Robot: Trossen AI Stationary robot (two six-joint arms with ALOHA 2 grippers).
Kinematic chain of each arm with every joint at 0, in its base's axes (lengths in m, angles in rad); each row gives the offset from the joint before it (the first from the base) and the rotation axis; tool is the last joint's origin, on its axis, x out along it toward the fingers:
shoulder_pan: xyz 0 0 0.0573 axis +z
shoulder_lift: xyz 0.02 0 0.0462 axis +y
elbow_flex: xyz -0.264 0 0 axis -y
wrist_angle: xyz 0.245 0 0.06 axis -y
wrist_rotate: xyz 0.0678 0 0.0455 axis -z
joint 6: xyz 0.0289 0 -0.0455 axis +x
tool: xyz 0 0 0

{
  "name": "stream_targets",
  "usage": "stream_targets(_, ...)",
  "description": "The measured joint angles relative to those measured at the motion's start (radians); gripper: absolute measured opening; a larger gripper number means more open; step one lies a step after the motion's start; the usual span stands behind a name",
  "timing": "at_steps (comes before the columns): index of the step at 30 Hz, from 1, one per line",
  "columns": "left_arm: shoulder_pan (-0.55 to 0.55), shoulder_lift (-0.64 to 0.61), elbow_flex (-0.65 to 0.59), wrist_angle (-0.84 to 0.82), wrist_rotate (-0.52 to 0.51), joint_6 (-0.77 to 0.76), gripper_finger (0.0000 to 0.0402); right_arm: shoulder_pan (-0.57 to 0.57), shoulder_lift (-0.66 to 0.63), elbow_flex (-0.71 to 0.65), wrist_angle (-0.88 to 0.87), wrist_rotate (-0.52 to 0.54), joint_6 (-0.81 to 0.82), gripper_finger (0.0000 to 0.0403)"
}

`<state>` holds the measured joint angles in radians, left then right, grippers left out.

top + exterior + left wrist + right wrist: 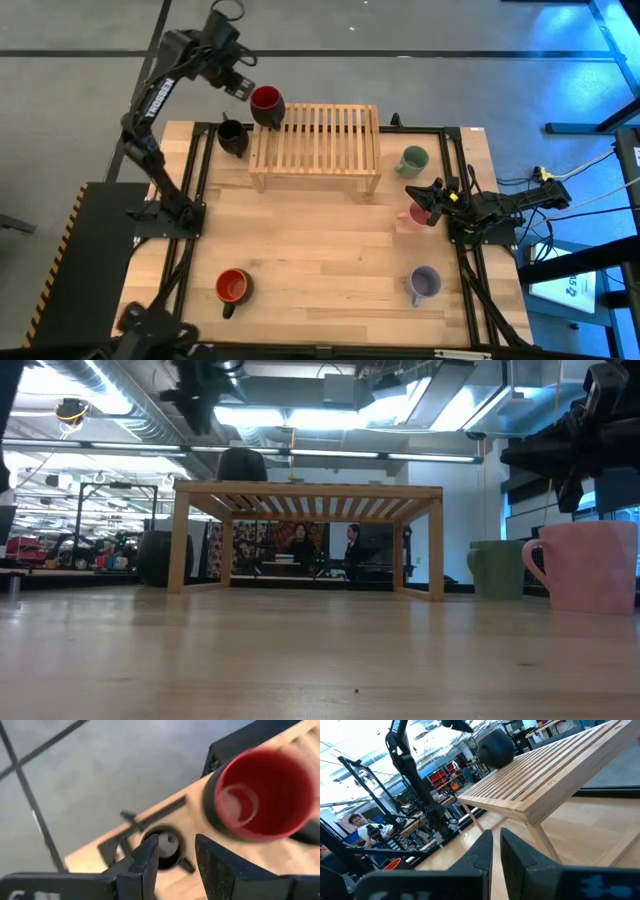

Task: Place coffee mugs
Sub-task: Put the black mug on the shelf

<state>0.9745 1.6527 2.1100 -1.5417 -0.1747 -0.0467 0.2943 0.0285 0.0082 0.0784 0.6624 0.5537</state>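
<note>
Left tool [243, 88] apparently released red mug [266, 104].

Pale, smooth wood of the table [320, 270] and slatted rack [318, 140]; glossy dark red mug [266, 104].

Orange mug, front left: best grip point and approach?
Take the orange mug by its rim wall, coming straight down: it stands upright with its mouth open. Pinch opposite the handle, which points toward the front edge of the table.
</note>
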Motion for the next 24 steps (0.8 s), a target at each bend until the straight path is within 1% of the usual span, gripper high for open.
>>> stream_targets(4, 0.069, -0.102, -0.210, 0.072, 0.007, -0.026, 0.0123, 0.000, 0.000, 0.000, 0.000, 0.000, 0.000, 0.0024)
stream_targets(7, 0.120, -0.152, -0.356, 0.157, 0.056, -0.055, 0.0123, 0.000, 0.000, 0.000, 0.000, 0.000, 0.000, 0.0024)
stream_targets(9, 0.147, -0.166, -0.425, 0.174, 0.083, -0.076, 0.0123, 0.000, 0.000, 0.000, 0.000, 0.000, 0.000, 0.0024)
stream_targets(12, 0.173, -0.159, -0.504, 0.192, 0.079, -0.076, 0.0123, 0.000, 0.000, 0.000, 0.000, 0.000, 0.000, 0.0024)
stream_targets(15, 0.176, -0.156, -0.547, 0.252, 0.038, -0.078, 0.0123, 0.000, 0.000, 0.000, 0.001, 0.000, 0.000, 0.0024)
stream_targets(18, 0.178, -0.150, -0.575, 0.279, 0.038, -0.091, 0.0123, 0.000, 0.000, 0.000, 0.001, 0.000, 0.022, 0.0024)
stream_targets(22, 0.206, -0.149, -0.630, 0.299, 0.028, -0.060, 0.0123, 0.000, 0.000, 0.000, 0.001, 0.001, 0.025, 0.0024)
stream_targets(24, 0.217, -0.149, -0.656, 0.324, 0.050, -0.056, 0.0123, 0.000, 0.000, 0.000, 0.000, 0.002, 0.025, 0.0024)
